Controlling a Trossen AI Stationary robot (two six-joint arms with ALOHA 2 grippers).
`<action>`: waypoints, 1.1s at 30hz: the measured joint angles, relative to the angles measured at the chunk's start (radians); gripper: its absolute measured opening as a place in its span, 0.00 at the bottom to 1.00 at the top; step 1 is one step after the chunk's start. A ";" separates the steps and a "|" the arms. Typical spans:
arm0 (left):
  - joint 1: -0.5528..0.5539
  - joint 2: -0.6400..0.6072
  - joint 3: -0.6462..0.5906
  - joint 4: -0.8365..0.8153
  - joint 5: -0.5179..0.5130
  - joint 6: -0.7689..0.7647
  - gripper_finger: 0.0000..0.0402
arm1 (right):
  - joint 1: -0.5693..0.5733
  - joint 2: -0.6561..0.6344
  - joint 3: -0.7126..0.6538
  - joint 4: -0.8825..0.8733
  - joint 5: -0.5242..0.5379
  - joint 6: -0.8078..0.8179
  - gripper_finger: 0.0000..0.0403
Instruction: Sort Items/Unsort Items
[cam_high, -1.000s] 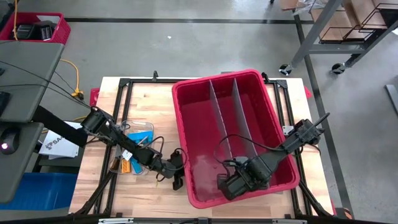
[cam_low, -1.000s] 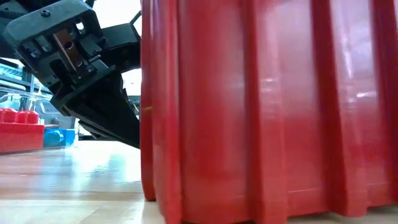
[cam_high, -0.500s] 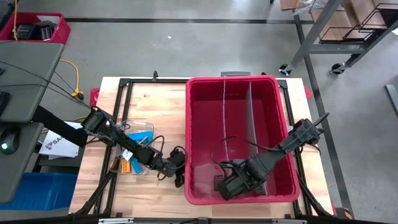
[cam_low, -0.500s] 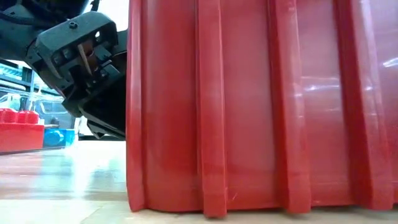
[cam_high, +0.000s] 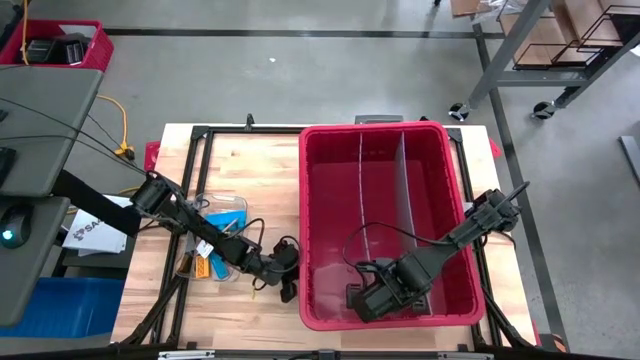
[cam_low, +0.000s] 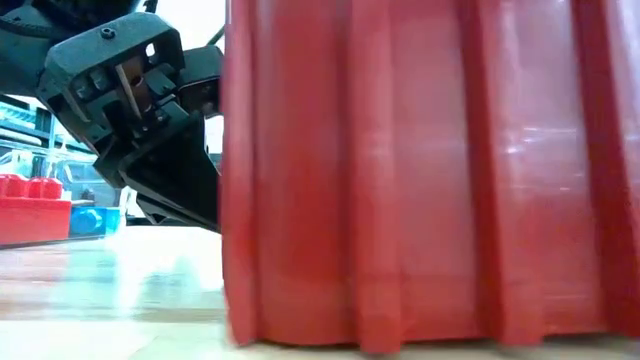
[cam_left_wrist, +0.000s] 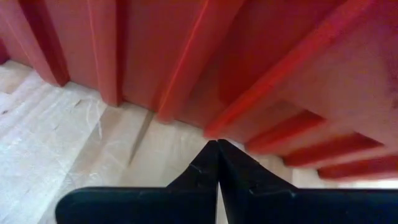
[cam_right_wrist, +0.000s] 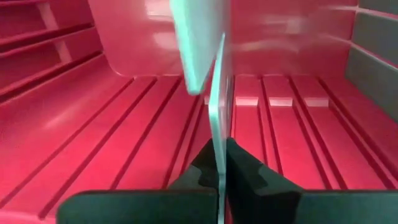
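The big red bin (cam_high: 450, 200) stands square on the table's right half, with two grey dividers (cam_high: 401, 190) inside. My left gripper (cam_high: 287, 284) is shut, low beside the bin's left outer wall near its near corner; the left wrist view shows the left gripper (cam_left_wrist: 217, 144) at the wall's foot. My right gripper (cam_high: 362, 298) reaches down into the bin's near end, shut on the left divider (cam_right_wrist: 216, 93). Small items lie at the table's left: an orange piece (cam_high: 200, 268) and a blue one (cam_high: 232, 203). My left gripper's shut fingertips (cam_left_wrist: 211, 152) stand against the foot of the bin's ribbed outer wall (cam_left_wrist: 208, 132), coming slanting down from the table's left; whether they press it I cannot tell. My right gripper pinches the left divider's thin upper edge (cam_right_wrist: 217, 146) between its two fingers, from above, pointing steeply down. The divider stands upright in the bin.
Bare wood lies between the bin and the items, under my left arm (cam_high: 190, 215). In the low view, red blocks (cam_low: 30, 205) and a blue piece (cam_low: 95, 220) sit far off on the left. A black frame (cam_high: 200, 135) edges the table.
The bin has turned about on the table: it stood slanted, its far end has swung toward the table's right edge, and it now sits square, the near-left corner staying almost in place. Both grippers have kept shut and nearly still.
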 joint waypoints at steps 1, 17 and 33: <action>0.000 0.000 0.000 -0.001 0.000 0.000 0.00 | 0.003 -0.001 0.000 -0.006 0.003 0.000 0.00; 0.005 -0.001 0.000 -0.006 -0.007 0.001 0.00 | 0.004 0.002 -0.003 -0.017 -0.003 -0.078 0.23; 0.006 -0.002 0.000 -0.007 -0.006 0.001 0.00 | 0.004 -0.006 -0.003 -0.010 0.000 -0.204 0.25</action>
